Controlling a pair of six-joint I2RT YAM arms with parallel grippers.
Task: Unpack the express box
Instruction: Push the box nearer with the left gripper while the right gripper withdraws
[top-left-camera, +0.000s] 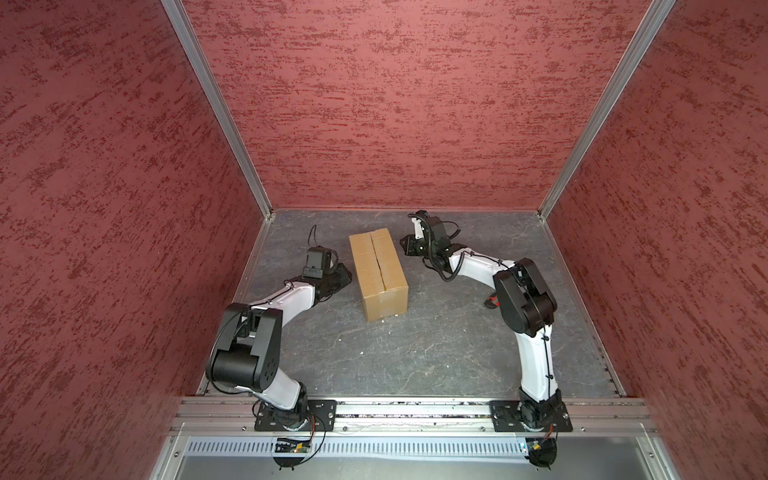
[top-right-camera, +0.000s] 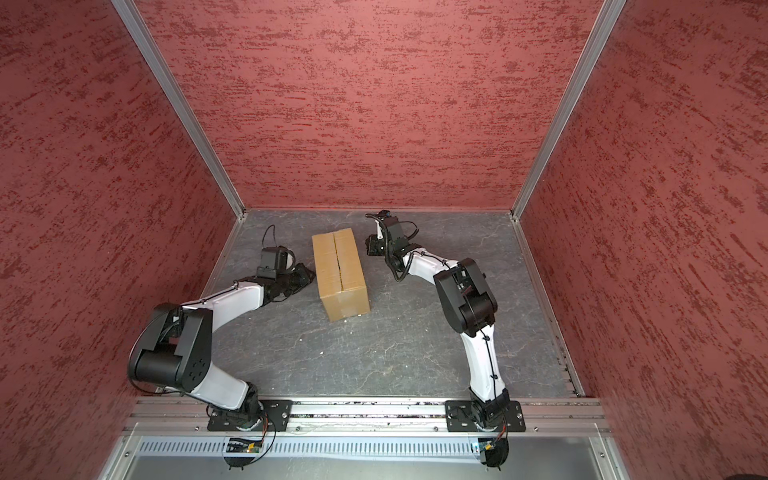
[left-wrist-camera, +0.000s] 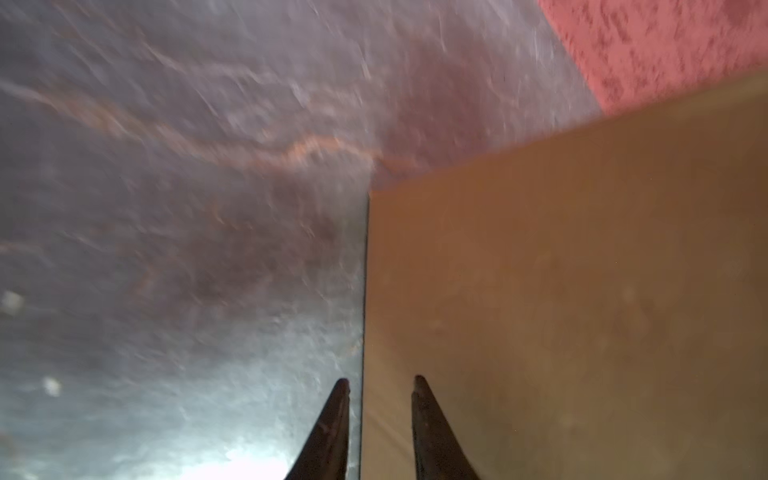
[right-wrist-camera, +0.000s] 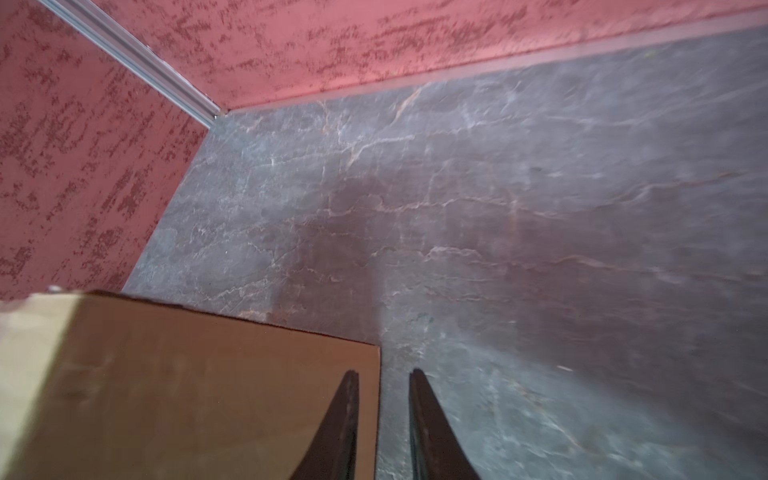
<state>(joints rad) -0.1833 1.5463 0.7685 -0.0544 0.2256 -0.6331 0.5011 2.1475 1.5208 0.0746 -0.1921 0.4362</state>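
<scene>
The express box (top-left-camera: 378, 270) (top-right-camera: 340, 270) is a plain brown carton lying lengthwise at the middle of the grey table, its top flaps down and meeting at a centre seam. My left gripper (top-left-camera: 345, 273) (top-right-camera: 309, 277) sits low against the box's left long side; in the left wrist view the box wall (left-wrist-camera: 582, 291) fills one side and the gripper (left-wrist-camera: 380, 380) stands narrowly open, empty. My right gripper (top-left-camera: 403, 243) (top-right-camera: 368, 245) is beside the box's far right corner. In the right wrist view the gripper (right-wrist-camera: 384, 374) straddles the box (right-wrist-camera: 187, 395) edge, narrowly open, holding nothing.
Red textured walls (top-left-camera: 395, 104) enclose the table on three sides, close behind the box. A small red and black object (top-left-camera: 492, 300) lies partly hidden under my right arm. Small pale crumbs (top-right-camera: 322, 352) dot the table (top-left-camera: 415, 353) in front of the box.
</scene>
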